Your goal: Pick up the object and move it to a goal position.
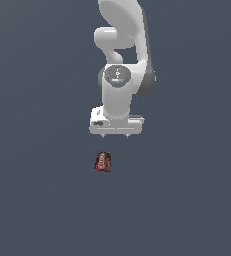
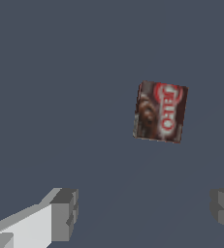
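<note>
The object (image 1: 103, 161) is a small dark brown box with a red-and-white label, lying flat on the grey floor. In the exterior view it sits below my white gripper (image 1: 116, 135) and slightly toward that view's left. The wrist view shows the object (image 2: 160, 112) face up, apart from my fingers (image 2: 65, 213). My gripper (image 2: 145, 210) is open, its two grey fingertips spread wide with nothing between them. It hangs clear of the box, not touching it.
A plain dark grey surface (image 1: 37, 200) fills both views. The white arm (image 1: 122, 50) rises behind the gripper toward the top of the exterior view. No other objects show.
</note>
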Robot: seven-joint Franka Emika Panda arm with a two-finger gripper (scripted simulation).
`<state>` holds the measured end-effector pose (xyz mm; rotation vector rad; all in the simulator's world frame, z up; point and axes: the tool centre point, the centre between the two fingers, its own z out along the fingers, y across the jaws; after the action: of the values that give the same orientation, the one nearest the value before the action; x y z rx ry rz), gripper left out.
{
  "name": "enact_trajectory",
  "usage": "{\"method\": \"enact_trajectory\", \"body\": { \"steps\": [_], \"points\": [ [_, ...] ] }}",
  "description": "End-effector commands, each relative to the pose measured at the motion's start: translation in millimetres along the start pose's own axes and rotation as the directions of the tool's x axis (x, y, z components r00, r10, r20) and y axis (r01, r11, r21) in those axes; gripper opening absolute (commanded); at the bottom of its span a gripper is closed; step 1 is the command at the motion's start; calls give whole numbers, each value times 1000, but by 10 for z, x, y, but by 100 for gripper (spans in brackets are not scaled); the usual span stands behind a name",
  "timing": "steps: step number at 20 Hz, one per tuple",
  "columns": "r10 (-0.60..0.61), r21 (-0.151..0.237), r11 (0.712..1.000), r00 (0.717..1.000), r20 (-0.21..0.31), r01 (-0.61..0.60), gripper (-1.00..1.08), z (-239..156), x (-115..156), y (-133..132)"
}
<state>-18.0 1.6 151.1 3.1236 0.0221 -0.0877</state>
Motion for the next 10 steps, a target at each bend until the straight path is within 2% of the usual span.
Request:
{"method": "enact_trajectory", "body": {
  "steps": [1,10],
  "points": [
    [0,0,1000,1000,0,0,100,0,0,0],
    [-21,1,1000,999,-29,21,100,-254,105,-103]
  ]
}}
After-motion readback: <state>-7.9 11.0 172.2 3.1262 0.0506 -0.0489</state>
